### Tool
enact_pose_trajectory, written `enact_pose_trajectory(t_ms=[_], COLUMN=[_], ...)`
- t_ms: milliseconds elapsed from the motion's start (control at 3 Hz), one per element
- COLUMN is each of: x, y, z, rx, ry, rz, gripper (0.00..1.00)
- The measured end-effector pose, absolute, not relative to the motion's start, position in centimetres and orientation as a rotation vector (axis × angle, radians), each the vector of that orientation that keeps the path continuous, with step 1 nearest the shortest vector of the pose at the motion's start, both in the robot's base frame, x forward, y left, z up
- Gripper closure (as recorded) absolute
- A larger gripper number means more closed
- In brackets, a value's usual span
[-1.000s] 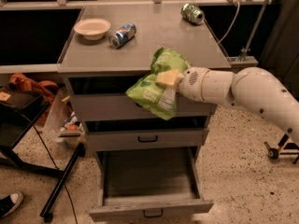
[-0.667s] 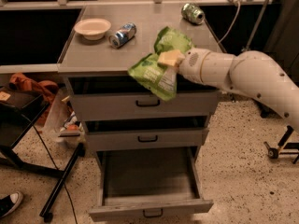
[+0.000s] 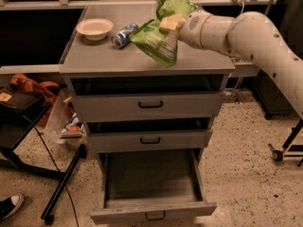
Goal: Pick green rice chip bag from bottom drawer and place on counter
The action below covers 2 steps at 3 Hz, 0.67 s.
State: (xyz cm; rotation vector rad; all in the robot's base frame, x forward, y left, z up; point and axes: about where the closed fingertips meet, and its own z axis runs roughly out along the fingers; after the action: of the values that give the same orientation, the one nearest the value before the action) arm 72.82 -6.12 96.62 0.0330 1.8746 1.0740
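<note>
The claw (image 3: 171, 22) has risen from the cabinet front (image 3: 189, 107); now clamped on the green rice chip bag (image 3: 158, 40), which hangs below-left of it, long axis slanted, above the counter (image 3: 94, 58).

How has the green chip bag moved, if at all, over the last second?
Yes. Clamped in the gripper, the green rice chip bag rose from in front of the top drawer to above the counter.
</note>
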Motion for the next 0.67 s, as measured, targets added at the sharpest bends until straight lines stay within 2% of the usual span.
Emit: enact_pose_trajectory(t_ms=[667], x=[81.1], y=[-5.6], z=[97.5], rx=[0.077], ry=[1.915], rz=[1.123], gripper=[1.00])
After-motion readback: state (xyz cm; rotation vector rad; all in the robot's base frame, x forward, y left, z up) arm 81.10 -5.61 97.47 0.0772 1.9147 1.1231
